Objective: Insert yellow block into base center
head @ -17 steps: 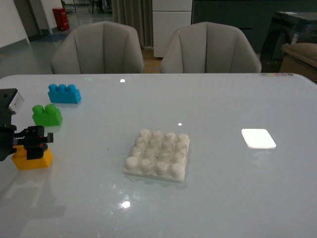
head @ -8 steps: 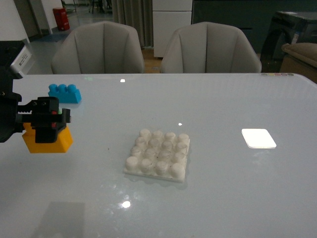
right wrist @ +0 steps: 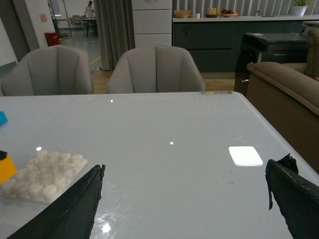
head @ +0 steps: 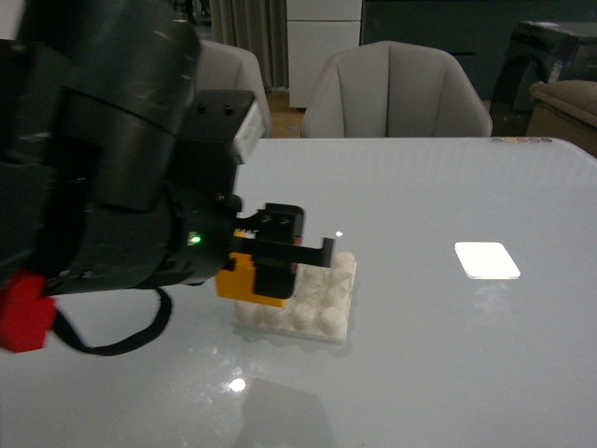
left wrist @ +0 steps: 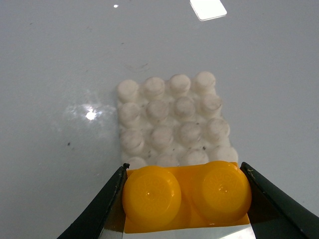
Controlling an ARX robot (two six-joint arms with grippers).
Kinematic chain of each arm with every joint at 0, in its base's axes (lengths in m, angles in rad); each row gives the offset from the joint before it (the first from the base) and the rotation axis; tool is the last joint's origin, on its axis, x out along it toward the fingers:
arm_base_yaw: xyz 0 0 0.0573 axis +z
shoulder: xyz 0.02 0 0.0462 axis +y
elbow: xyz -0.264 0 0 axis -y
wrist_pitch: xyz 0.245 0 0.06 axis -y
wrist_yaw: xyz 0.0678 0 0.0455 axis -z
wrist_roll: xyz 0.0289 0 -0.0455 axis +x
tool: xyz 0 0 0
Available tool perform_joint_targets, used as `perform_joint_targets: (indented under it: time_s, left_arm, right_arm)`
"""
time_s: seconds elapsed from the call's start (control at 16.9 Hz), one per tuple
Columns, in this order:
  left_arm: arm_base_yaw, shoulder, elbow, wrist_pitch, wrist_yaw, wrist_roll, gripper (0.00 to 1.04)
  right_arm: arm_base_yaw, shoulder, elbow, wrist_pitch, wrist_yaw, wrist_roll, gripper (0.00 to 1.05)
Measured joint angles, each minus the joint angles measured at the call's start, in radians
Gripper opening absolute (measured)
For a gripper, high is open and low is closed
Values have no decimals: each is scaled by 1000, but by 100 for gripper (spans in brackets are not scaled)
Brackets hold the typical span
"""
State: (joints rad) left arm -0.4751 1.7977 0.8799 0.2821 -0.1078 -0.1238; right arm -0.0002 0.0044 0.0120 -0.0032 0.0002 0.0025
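Observation:
My left gripper (head: pixel 270 266) is shut on the yellow block (head: pixel 244 278), a two-stud orange-yellow brick. It holds the block above the near left edge of the white studded base (head: pixel 322 301). In the left wrist view the block (left wrist: pixel 187 196) sits between the two dark fingers (left wrist: pixel 102 209), with the base (left wrist: pixel 172 119) just beyond it. My right gripper (right wrist: pixel 184 199) is open and empty above the table. The base (right wrist: pixel 42 174) and a corner of the block (right wrist: pixel 6 168) show at the edge of the right wrist view.
A plain flat white rectangle (head: pixel 486 260) lies on the table right of the base; it also shows in the right wrist view (right wrist: pixel 245 155). Two grey chairs (head: pixel 396 89) stand behind the table. My left arm hides the table's left side in the front view.
My left gripper has lifted the yellow block off the table at the left and carried it right, to the base's near left edge. The arm now hides the green and blue bricks.

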Motion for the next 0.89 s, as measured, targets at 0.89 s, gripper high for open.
perform_joint_targets:
  time_s: [0.89]
  left_arm:
    - [-8,315,288,2,44,30,59]
  right_arm:
    - [0,0,0,0,0,0,98]
